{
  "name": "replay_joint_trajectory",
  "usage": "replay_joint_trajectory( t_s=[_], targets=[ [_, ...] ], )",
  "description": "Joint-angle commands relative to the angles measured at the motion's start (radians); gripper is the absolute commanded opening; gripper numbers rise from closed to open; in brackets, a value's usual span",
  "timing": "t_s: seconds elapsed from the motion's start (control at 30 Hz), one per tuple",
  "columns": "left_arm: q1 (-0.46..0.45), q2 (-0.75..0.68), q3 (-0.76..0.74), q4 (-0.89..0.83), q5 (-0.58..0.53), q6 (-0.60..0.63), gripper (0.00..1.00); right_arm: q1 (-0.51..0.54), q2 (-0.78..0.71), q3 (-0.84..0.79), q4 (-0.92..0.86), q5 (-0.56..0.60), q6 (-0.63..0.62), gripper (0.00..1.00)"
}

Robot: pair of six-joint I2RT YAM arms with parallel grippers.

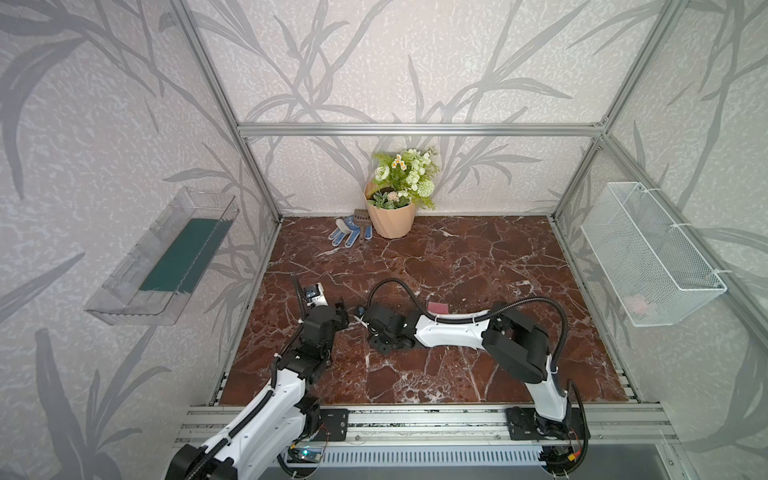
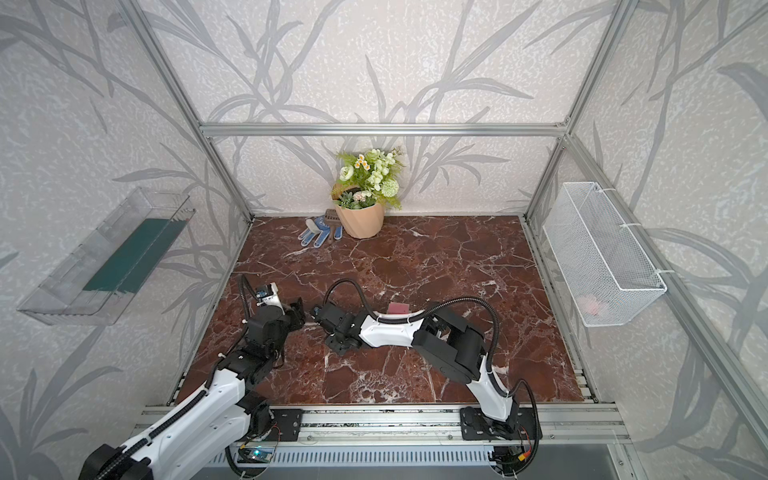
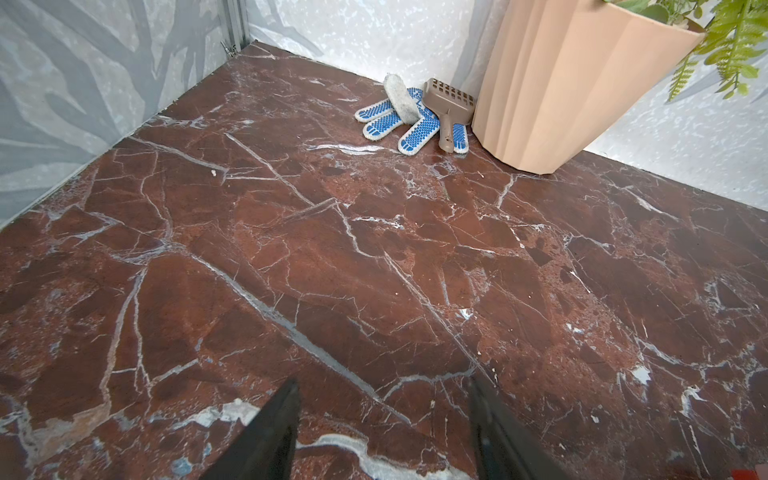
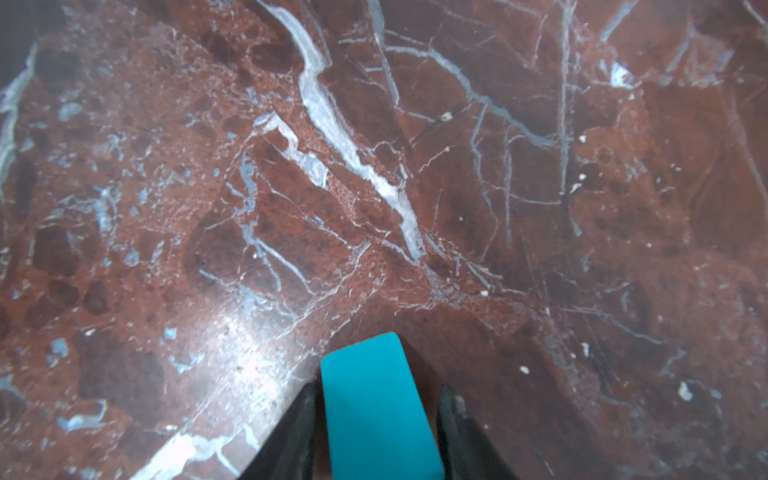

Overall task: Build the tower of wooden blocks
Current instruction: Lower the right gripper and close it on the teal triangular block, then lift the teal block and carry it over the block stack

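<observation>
Right gripper (image 4: 378, 388): black fingers open on either side of a teal painted wood block (image 4: 374, 415), close above the red-brown marble tabletop (image 4: 540, 208).
Teal block: whether it touches the marble cannot be told.
Left gripper (image 3: 383, 382): jaws apart, nothing between them, over bare marble.
Pink flat wood block (image 1: 437, 308): lying on the marble just beyond the right forearm in both top views.
</observation>
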Motion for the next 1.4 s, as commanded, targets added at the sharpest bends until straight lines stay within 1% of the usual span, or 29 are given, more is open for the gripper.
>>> replay_joint_trajectory(
  t_s=[0.0, 0.13, 0.17, 0.2, 0.27, 0.37, 0.4, 0.5, 0.57, 0.6, 0.67, 0.7, 0.8, 0.87, 0.93, 1.03, 1.07, 1.17, 1.23, 1.27, 1.33, 1.37],
  targets=[
    [0.000, -0.008, -0.012, 0.013, -0.015, -0.002, 0.64, -0.003, -0.031, -0.043, -0.066, -0.043, -0.030, 0.49],
    [-0.001, -0.010, -0.013, 0.013, -0.015, -0.001, 0.64, -0.003, -0.039, -0.052, -0.070, -0.050, -0.045, 0.50],
    [0.000, -0.011, -0.015, 0.013, -0.015, -0.002, 0.64, -0.003, -0.036, -0.046, -0.077, -0.048, -0.047, 0.48],
    [-0.001, -0.011, -0.014, 0.013, -0.015, -0.001, 0.64, -0.003, -0.032, -0.039, -0.085, -0.047, -0.048, 0.46],
    [-0.001, -0.011, -0.014, 0.014, -0.015, -0.001, 0.64, -0.003, -0.023, -0.021, -0.103, -0.046, -0.052, 0.36],
    [0.000, -0.012, -0.014, 0.013, -0.015, -0.002, 0.64, -0.002, -0.027, -0.016, -0.106, -0.060, -0.057, 0.26],
    [0.000, -0.012, -0.013, 0.013, -0.015, -0.001, 0.64, -0.003, -0.032, -0.017, -0.106, -0.066, -0.058, 0.24],
    [-0.001, -0.014, -0.015, 0.014, -0.015, -0.001, 0.64, -0.003, -0.054, -0.016, -0.114, -0.074, -0.053, 0.22],
    [-0.001, -0.017, -0.015, 0.013, -0.017, -0.002, 0.64, -0.003, -0.087, -0.016, -0.129, -0.076, -0.048, 0.18],
    [-0.001, -0.019, -0.017, 0.013, -0.018, -0.002, 0.64, -0.003, -0.109, -0.023, -0.129, -0.080, -0.045, 0.16],
    [0.000, -0.025, -0.018, 0.012, -0.018, -0.003, 0.64, -0.004, -0.177, -0.049, -0.116, -0.086, -0.030, 0.08],
    [-0.001, -0.028, -0.019, 0.011, -0.020, -0.004, 0.64, -0.003, -0.213, -0.069, -0.104, -0.078, -0.022, 0.06],
    [0.000, -0.046, -0.026, 0.010, -0.021, -0.002, 0.64, -0.006, -0.353, -0.146, -0.058, -0.046, -0.001, 0.04],
    [0.000, -0.065, -0.033, 0.008, -0.022, -0.005, 0.65, -0.015, -0.465, -0.190, -0.048, -0.057, 0.005, 0.00],
    [0.000, -0.085, -0.042, 0.007, -0.020, -0.004, 0.65, -0.024, -0.559, -0.223, -0.048, -0.060, 0.020, 0.00],
    [0.000, -0.117, -0.054, 0.005, -0.018, -0.006, 0.65, -0.025, -0.688, -0.256, -0.068, -0.007, 0.043, 0.00],
    [0.000, -0.127, -0.058, 0.004, -0.018, -0.006, 0.65, -0.026, -0.726, -0.275, -0.054, -0.015, 0.036, 0.00],
    [0.000, -0.151, -0.067, 0.004, -0.016, -0.007, 0.66, -0.030, -0.811, -0.322, -0.021, -0.133, 0.000, 0.00],
    [0.000, -0.159, -0.071, 0.004, -0.014, -0.006, 0.66, -0.029, -0.844, -0.329, -0.036, -0.180, -0.031, 0.00],
    [0.000, -0.162, -0.072, 0.004, -0.013, -0.007, 0.66, -0.030, -0.861, -0.334, -0.053, -0.227, -0.098, 0.00],
    [0.000, -0.160, -0.072, 0.005, -0.012, -0.007, 0.66, -0.029, -0.892, -0.380, -0.017, -0.245, -0.169, 0.00],
    [0.000, -0.159, -0.070, 0.005, -0.012, -0.006, 0.66, -0.029, -0.908, -0.406, -0.014, -0.265, -0.234, 0.00]
  ],
)
